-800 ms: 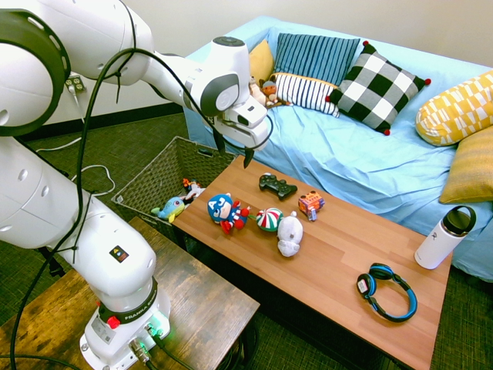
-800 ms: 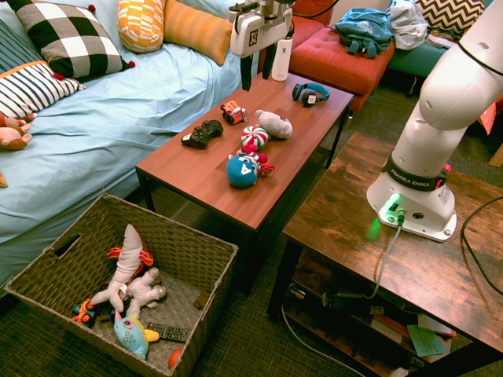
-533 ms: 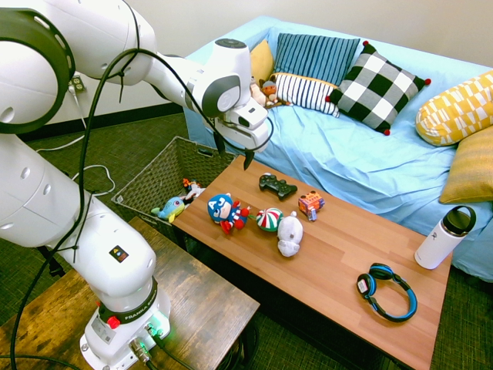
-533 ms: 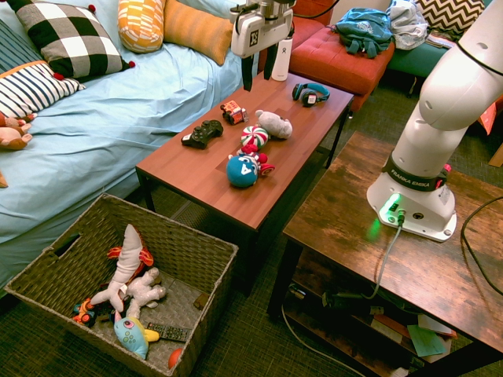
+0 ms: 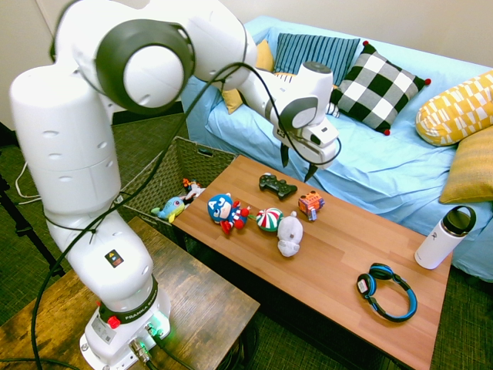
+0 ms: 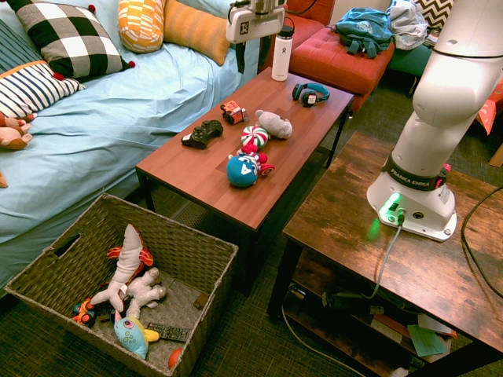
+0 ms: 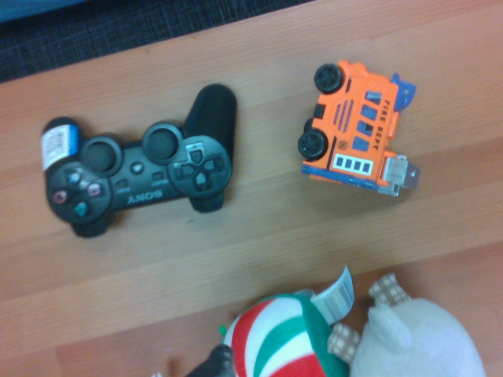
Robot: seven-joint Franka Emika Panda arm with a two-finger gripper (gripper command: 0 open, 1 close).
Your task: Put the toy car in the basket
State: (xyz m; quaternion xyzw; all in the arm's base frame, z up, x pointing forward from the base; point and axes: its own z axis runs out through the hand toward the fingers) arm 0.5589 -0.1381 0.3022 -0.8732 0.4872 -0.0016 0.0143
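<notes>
With the end effector (image 5: pixel 298 171) spread wide and empty above the surface (image 5: pixel 350 270), we judged that the toy car (image 7: pixel 354 129), lying on its side near the game controller (image 7: pixel 141 161), would handle light, stiff and slightly slick, best pinched across its boxy body, clear of the wheels (image 7: pixel 313 144)

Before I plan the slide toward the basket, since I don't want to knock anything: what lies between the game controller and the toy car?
Only bare tabletop separates the game controller from the toy car, in the wrist view.
</notes>
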